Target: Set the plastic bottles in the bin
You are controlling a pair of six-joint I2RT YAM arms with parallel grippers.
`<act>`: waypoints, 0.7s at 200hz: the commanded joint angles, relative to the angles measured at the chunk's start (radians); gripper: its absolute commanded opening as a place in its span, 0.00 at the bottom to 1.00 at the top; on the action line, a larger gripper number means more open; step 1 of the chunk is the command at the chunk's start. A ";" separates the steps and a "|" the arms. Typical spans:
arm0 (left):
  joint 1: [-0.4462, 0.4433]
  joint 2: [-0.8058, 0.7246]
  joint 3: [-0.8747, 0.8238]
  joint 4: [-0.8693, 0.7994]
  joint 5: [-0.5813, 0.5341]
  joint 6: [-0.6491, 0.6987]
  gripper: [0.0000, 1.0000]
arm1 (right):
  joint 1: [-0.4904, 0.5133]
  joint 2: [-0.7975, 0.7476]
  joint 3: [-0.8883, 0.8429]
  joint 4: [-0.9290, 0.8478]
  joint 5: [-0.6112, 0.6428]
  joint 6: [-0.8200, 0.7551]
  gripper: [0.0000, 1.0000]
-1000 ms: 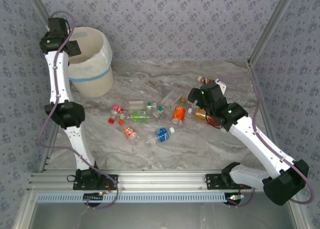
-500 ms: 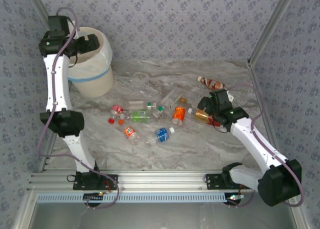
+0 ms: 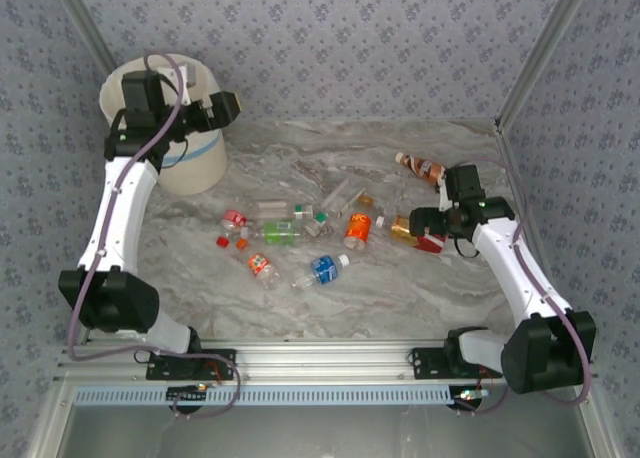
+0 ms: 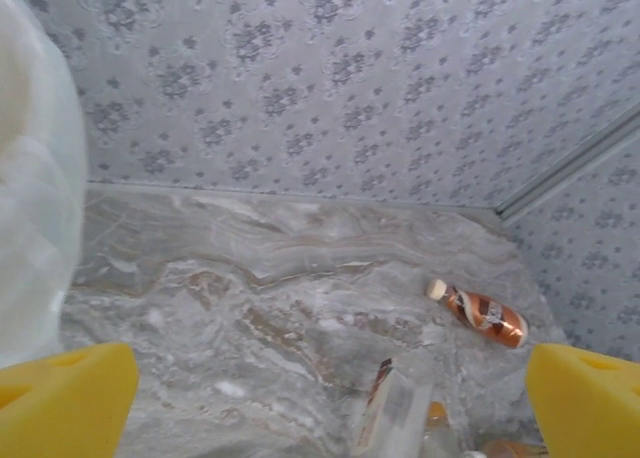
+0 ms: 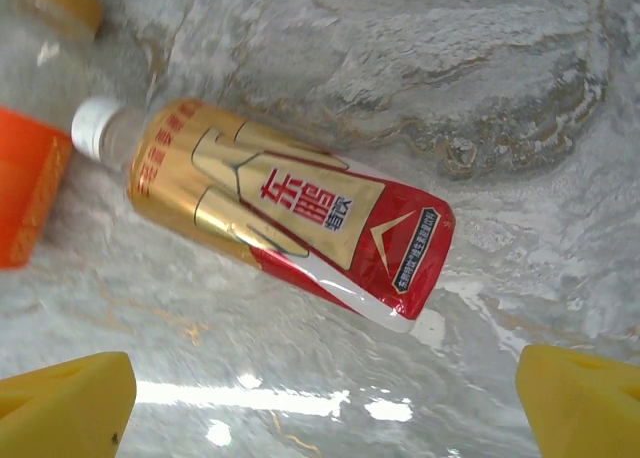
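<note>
left gripper (image 3: 222,109): jaws spread wide and empty; upper left of the top view, at the right edge of the bin (image 3: 201,164)
left fingers (image 4: 66,398): yellow pads in the bottom corners of the left wrist view, nothing between them but marble table (image 4: 250,278) and bottles lying on it
right gripper (image 3: 428,222): released, jaws fully apart; right of centre in the top view, right at the gold-and-red bottle (image 3: 404,228)
right fingers (image 5: 62,396): yellow pads in the bottom corners; the gold-and-red bottle lies on its side ahead of the gap, white cap to upper left; contact cannot be told
bin: upper left corner of the top view, white bag liner, light blue band; its bagged wall is at the left edge of the left wrist view
bottles: loose on the table, mid frame; orange-label bottle (image 3: 358,228) just left of the gold-and-red one, blue-label bottle (image 3: 324,268) lower centre, green-label bottle (image 3: 280,234) left of centre
brown-label bottle (image 3: 420,165): alone, upper right of the cluster, lying flat; also at right in the left wrist view
in the way: orange-label bottle close beside the target, seen at the left edge of the right wrist view
view difference: right wrist view gives label print and cap; top view gives the whole scatter
</note>
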 commanded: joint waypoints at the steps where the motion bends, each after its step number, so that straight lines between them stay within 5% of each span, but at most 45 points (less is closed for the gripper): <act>1: -0.015 -0.092 -0.126 0.231 0.058 -0.080 1.00 | -0.004 0.059 0.041 -0.120 -0.034 -0.268 1.00; 47: -0.015 -0.194 -0.259 0.236 -0.008 -0.043 1.00 | 0.011 0.225 0.088 -0.188 -0.119 -0.521 1.00; 90: -0.015 -0.238 -0.300 0.228 -0.074 -0.009 0.99 | 0.035 0.383 0.117 -0.091 0.133 -0.484 0.99; 140: -0.016 -0.221 -0.298 0.217 -0.083 -0.007 1.00 | 0.144 0.267 0.095 -0.184 0.110 -0.387 1.00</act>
